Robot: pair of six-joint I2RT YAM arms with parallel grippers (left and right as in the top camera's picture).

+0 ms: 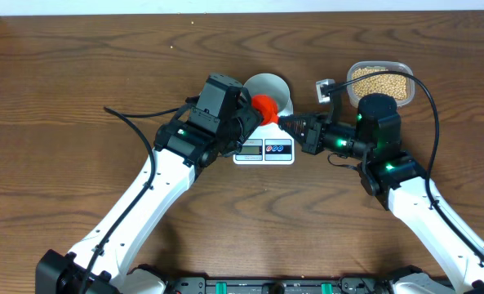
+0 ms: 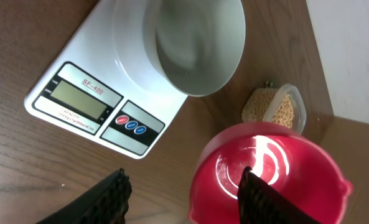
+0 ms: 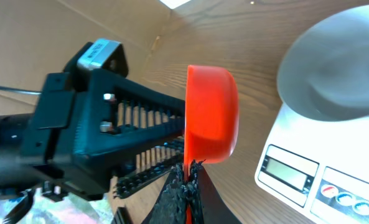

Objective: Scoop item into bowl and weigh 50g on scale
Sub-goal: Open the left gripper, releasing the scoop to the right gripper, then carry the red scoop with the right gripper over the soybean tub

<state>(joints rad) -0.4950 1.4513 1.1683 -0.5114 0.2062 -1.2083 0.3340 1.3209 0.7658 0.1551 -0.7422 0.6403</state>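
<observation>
Toward the far edge of the counter (image 1: 78, 65), the empty bowl (image 1: 268, 88) sat on the scale (image 1: 264, 150). Above the scale, the right tool (image 3: 187, 180) looked pinched shut on the red scoop's (image 1: 265, 108) thin handle, while the left tool (image 2: 184, 174) stood open beside it, gripping nothing. The beans (image 1: 380, 83) lay in a clear tub (image 1: 352, 72) to the scoop's right, nearer the right arm.

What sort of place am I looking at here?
Probably a robotics test bench, not a home kitchen: two robot arms at a wooden table, the right gripper pinching a red scoop, beside a kitchen scale, white bowl and tub of beans.
</observation>
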